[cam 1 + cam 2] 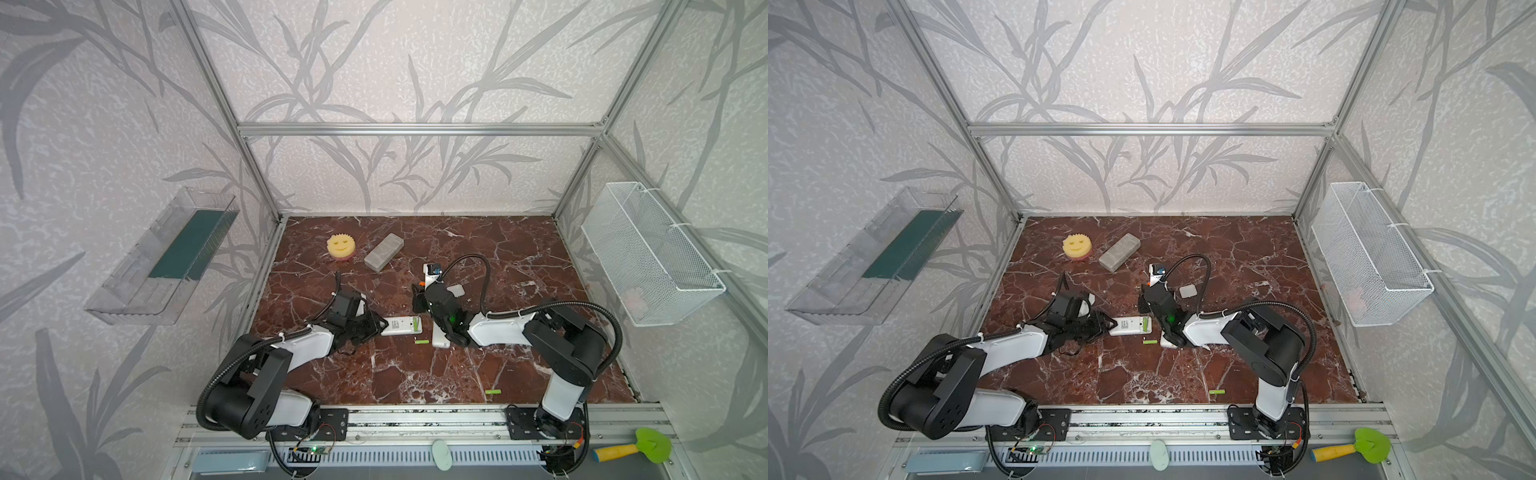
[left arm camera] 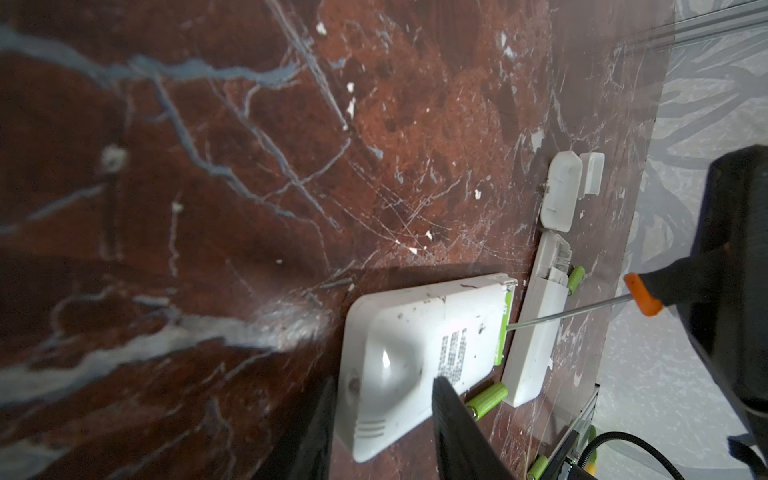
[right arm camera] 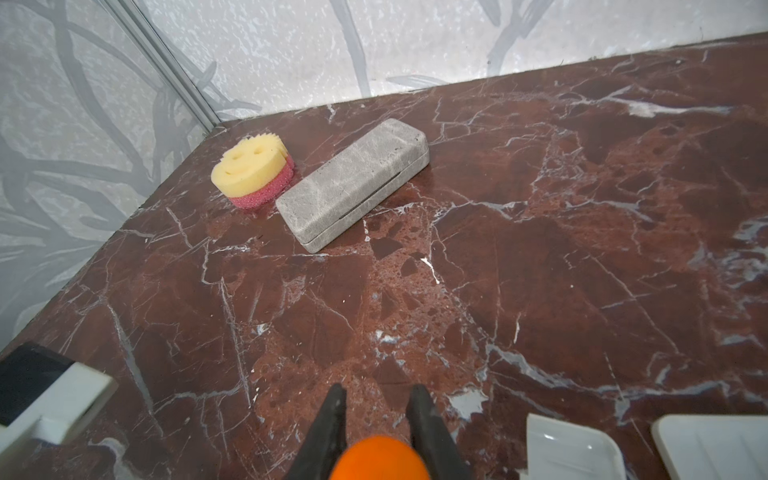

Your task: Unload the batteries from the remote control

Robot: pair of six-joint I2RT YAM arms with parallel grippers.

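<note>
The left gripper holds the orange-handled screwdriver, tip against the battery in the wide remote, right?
No: the right gripper holds the screwdriver, as the right wrist view shows. Its tip is against the battery in the wide remote.

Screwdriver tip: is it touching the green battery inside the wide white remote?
Touching. The left wrist view shows the screwdriver tip resting on the lime-green battery in the wide white remote, without a gap.

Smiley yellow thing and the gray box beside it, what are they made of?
The smiley sponge looks like soft foam: porous yellow top, rougher pink scrub layer underneath. The gray box seems a hard case with a matte, stone-patterned skin and a seam along its side; plastic or fabric-covered, I cannot tell.
</note>
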